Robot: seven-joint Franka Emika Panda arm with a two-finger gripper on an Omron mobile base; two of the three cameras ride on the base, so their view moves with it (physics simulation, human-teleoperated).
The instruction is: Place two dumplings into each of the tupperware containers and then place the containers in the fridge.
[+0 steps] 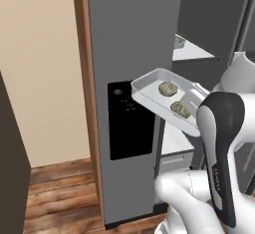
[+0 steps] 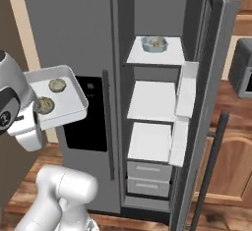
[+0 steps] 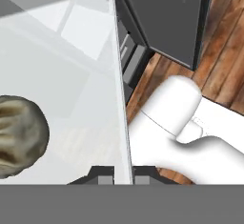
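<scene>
Two dumplings point(image 2: 51, 94) inside white-grey rectangular tray point(image 2: 74, 85), held aloft before fridge point(image 2: 74, 38) dispenser panel point(image 2: 93, 122). Fingers point(image 3: 102, 176) clamped on tray's rim. Fridge door point(image 2: 216, 102) open; light blue octagonal tub point(image 2: 154, 43) on top shelf point(image 2: 147, 58).

arm: white, raised, its dark-sided forearm upright just in front of the fridge point(image 2: 69, 38), before its closed left door
wrist: bent toward the fridge, beside the dispenser panel
hand point(image 3: 121, 174): fingers pinched on the near rim of the white tray point(image 1: 149, 96), holding it up, tilted
</scene>
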